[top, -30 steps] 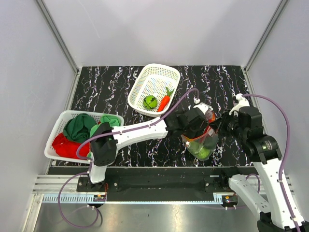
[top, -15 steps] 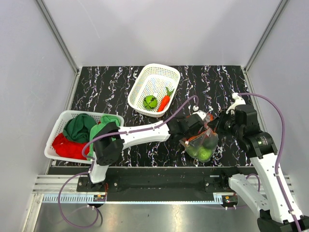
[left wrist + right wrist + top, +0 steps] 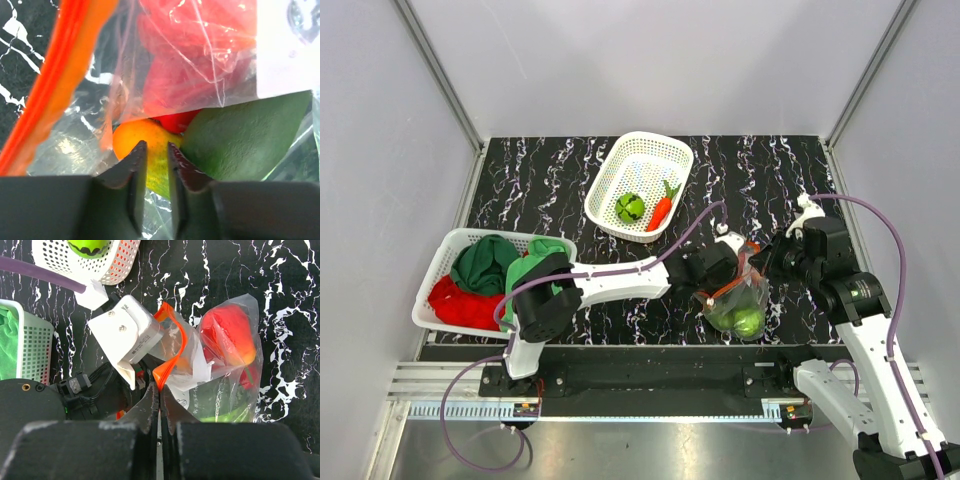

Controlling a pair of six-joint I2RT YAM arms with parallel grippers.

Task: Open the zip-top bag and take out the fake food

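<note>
Step in hand: extraction. The bag (image 3: 736,304) lies at 4 o'clock on the table (image 3: 540,180). The right gripper (image 3: 158,399) is clamped on its orange strip (image 3: 161,374). The left gripper (image 3: 156,150) is inside the mouth, jaws nearly together at the food (image 3: 129,142); grip cannot be confirmed. Next: secure one piece and withdraw toward 9 o'clock.

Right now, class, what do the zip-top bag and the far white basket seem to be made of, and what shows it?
Zip-top bag: thin clear plastic film, glossy; creases glint and food shows through. Far white basket: probably rigid moulded plastic, fairly matte; regular grid of holes.
</note>
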